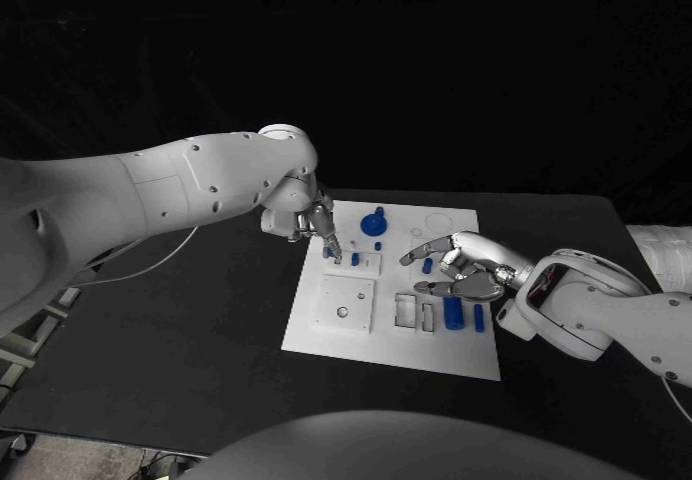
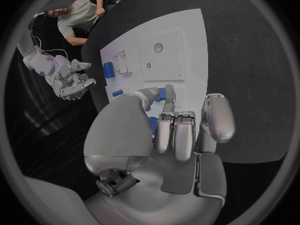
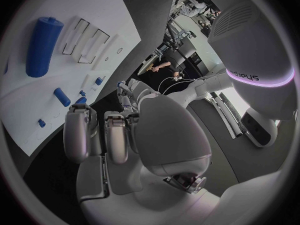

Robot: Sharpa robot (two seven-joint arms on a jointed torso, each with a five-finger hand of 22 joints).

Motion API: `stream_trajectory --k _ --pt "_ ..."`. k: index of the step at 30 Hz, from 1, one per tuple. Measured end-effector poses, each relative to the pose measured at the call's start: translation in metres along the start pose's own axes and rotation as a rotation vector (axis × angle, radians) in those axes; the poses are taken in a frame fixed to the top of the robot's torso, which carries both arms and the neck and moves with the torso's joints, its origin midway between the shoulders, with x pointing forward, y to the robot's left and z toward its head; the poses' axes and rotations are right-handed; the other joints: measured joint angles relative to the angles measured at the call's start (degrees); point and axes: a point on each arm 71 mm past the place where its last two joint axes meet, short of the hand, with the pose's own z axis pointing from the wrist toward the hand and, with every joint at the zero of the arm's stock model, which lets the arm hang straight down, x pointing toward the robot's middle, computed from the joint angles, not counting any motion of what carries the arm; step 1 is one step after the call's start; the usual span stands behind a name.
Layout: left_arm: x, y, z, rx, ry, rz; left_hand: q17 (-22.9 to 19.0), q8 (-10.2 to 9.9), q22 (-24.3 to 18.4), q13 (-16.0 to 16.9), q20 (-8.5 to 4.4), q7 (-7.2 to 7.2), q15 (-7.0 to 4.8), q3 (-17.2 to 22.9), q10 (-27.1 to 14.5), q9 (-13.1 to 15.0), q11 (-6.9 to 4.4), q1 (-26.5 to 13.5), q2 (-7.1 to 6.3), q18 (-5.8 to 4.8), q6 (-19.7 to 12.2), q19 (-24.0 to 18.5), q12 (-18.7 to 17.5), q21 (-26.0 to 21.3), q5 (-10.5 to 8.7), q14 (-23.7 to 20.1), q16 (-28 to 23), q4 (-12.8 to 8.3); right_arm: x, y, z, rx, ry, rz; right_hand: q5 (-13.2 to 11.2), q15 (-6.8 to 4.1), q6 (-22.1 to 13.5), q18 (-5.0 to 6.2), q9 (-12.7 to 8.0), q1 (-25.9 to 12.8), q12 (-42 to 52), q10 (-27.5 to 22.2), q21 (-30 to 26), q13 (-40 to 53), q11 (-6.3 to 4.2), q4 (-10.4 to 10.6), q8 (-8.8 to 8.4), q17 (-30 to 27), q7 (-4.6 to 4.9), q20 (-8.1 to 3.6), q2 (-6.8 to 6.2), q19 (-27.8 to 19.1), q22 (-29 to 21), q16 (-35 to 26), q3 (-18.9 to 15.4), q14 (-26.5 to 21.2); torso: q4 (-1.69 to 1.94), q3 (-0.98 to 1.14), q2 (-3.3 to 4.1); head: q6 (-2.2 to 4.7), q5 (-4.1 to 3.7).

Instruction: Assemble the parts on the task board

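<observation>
Black table (image 1: 173, 330), white task board (image 1: 346, 335): left hand (image 1: 315, 222) pinching a small blue part (image 2: 167, 92), best lowered upright, slowly, over its socket; right hand (image 1: 464, 268) spread, empty, hovering.

Left hand (image 1: 315, 222) points fingers down; right hand (image 1: 464, 266) hovers, fingers spread.

Dim all around, with bright glare on the board (image 1: 353, 325); strong fisheye bending at wrist-view rims; black beyond twelve o'clock.
</observation>
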Motion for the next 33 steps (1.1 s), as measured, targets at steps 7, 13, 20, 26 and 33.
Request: stream_trajectory --k 7,13,20,26,33 --pt "-0.010 -0.016 0.017 -0.042 0.010 0.008 0.0 0.0 0.0 0.0 0.21 -0.06 0.20 -0.6 0.0 -0.5 0.00 0.0 0.01 0.00 -0.3 -0.2 -0.2 -0.2 0.09 -0.2 0.0 -0.6 0.001 0.002 0.002 0.000 0.007 -0.004 0.0 0.00 0.2 0.00 0.0 0.0 0.0 0.0 0.0 0.0 0.00 0.0 0.00 0.0 -0.18 0.00 0.00 0.0 0.0 0.0 0.0 0.0 -0.06 0.00 0.08 0.00 0.64" --pt "-0.012 -0.021 0.030 -0.076 0.031 0.022 0.0 -0.2 0.0 0.0 0.35 0.20 0.20 -1.2 -0.1 -1.0 0.11 0.4 0.39 0.87 -0.6 -0.3 -0.3 -0.8 0.09 -0.2 -0.2 -1.2 0.002 0.002 0.004 0.000 0.012 -0.006 0.0 0.00 0.2 0.00 0.0 0.0 0.0 0.0 0.0 0.0 0.00 0.0 0.00 0.0 -0.18 0.00 0.00 0.0 0.0 0.0 0.0 0.0 -0.05 0.03 0.01 0.00 0.93" --pt "-0.009 -0.019 0.045 -0.121 0.058 0.037 0.0 -0.5 0.0 0.0 0.41 0.31 0.20 -1.8 0.0 -1.6 0.41 0.8 0.77 0.89 -0.7 -0.4 -0.3 -0.8 0.09 -0.2 -0.2 -1.8 0.002 0.002 0.003 0.003 0.016 -0.005 0.0 0.00 0.2 0.00 0.0 0.0 0.0 0.0 0.0 0.0 0.00 0.0 0.00 0.0 -0.18 0.00 0.00 0.0 0.0 0.0 0.0 0.0 0.00 -0.01 0.04 0.00 1.13" --pt "-0.008 -0.022 0.048 -0.136 0.069 0.055 0.0 -0.7 0.0 0.0 0.41 0.34 0.32 -2.2 0.0 -1.8 0.41 0.9 0.92 0.89 -0.7 -0.4 -0.3 -0.8 0.07 -0.1 -0.2 -2.2 0.002 0.001 0.003 0.007 0.018 -0.005 0.0 0.00 0.2 0.00 0.0 0.0 0.0 0.0 0.0 0.0 0.00 -0.2 0.00 0.0 -0.18 0.00 0.00 0.0 0.0 0.0 0.2 0.0 0.03 -0.04 0.08 0.00 1.39" --pt "-0.010 -0.024 0.049 -0.148 0.069 0.071 0.0 -1.0 0.0 0.0 0.41 0.43 0.41 -2.4 0.0 -2.1 0.41 1.0 0.98 0.89 -0.8 -0.4 -0.3 -0.8 -0.10 0.0 -0.2 -2.4 0.003 0.001 0.003 0.009 0.022 -0.004 0.0 0.00 0.2 0.00 0.0 0.0 0.0 0.0 0.0 0.0 0.00 -0.2 0.00 0.0 -0.18 0.00 0.00 0.0 0.0 0.0 0.2 0.0 0.03 -0.01 0.03 0.00 1.72"
